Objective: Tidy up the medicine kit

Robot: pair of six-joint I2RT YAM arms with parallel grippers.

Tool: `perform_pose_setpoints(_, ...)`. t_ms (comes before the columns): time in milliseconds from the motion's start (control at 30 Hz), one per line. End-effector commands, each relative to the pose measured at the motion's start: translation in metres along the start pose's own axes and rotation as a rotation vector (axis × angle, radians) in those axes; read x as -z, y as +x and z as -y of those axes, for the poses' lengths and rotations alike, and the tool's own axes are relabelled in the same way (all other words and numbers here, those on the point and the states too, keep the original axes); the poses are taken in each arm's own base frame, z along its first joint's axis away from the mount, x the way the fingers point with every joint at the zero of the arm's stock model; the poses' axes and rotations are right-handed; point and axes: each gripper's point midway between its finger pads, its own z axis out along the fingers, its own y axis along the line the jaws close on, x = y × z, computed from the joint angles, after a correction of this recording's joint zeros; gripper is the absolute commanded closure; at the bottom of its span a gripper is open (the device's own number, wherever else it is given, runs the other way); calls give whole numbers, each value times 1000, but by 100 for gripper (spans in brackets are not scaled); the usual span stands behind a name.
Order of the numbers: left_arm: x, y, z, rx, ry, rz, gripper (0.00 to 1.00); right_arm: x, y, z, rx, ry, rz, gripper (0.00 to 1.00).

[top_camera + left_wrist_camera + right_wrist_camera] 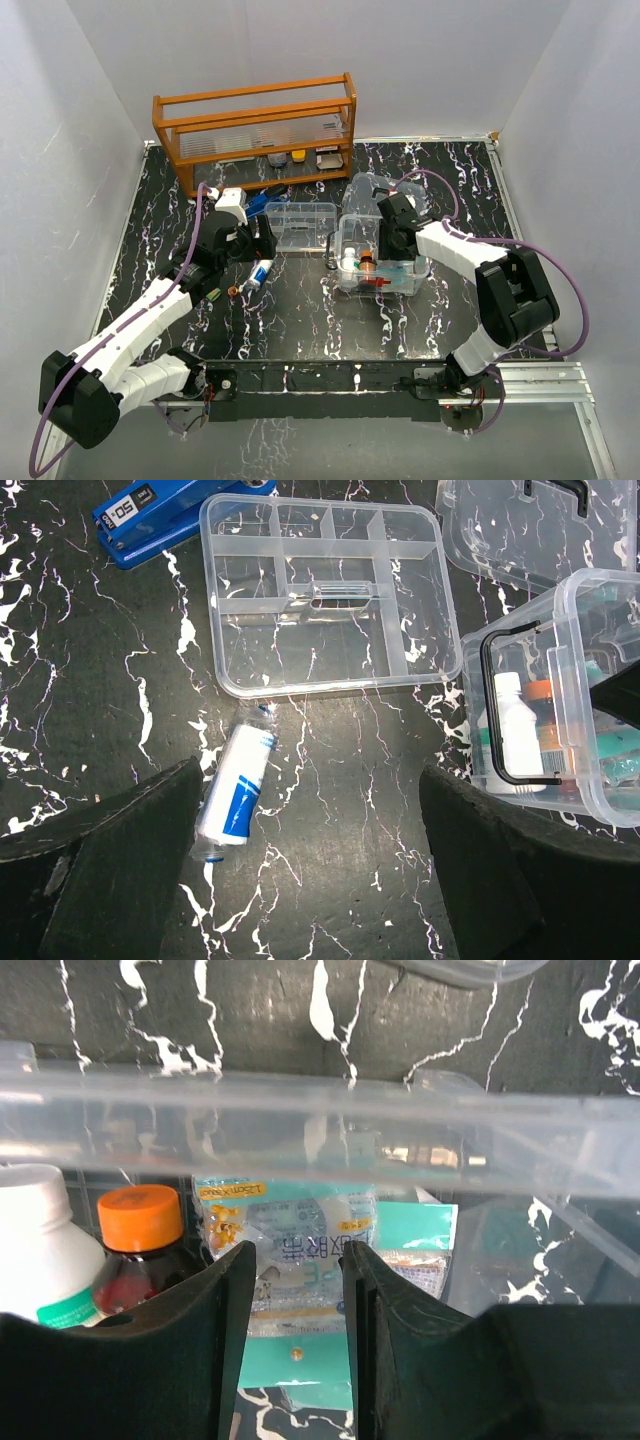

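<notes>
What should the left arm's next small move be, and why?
Probably lower the left gripper onto the white blue-labelled roll: its jaws stand open above it, and it lies loose on the table, outside the divided tray and the clear box.

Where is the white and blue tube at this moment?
In the top view, the tube lies on the table, left of centre, just in front of the divided tray.

A white tube with a blue label (pixel 235 795) lies on its side on the black marbled desk (pixel 90 680). It sits just under the left pincer (pixel 310 810), between its fingers and nearer the left one. A blue stapler (pixel 160 510) sits ahead of that pincer and to its left, and an orange wooden rack (pixel 255 130) stands farther beyond at the desk's far edge.
</notes>
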Motion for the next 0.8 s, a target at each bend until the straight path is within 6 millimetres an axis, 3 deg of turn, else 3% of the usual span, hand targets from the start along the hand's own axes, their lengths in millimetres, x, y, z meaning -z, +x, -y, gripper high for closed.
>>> perform_pose_setpoints(0,4,-14,8,11,23,34,11,21,11,7,57,14,-48,63)
perform_pose_setpoints(400,4,-14,9,14,28,34,11,31,35,10,82,8,-169,73)
perform_pose_setpoints(767,5,-16,9,14,27,38,11,36,35,8,59,21,-224,79)
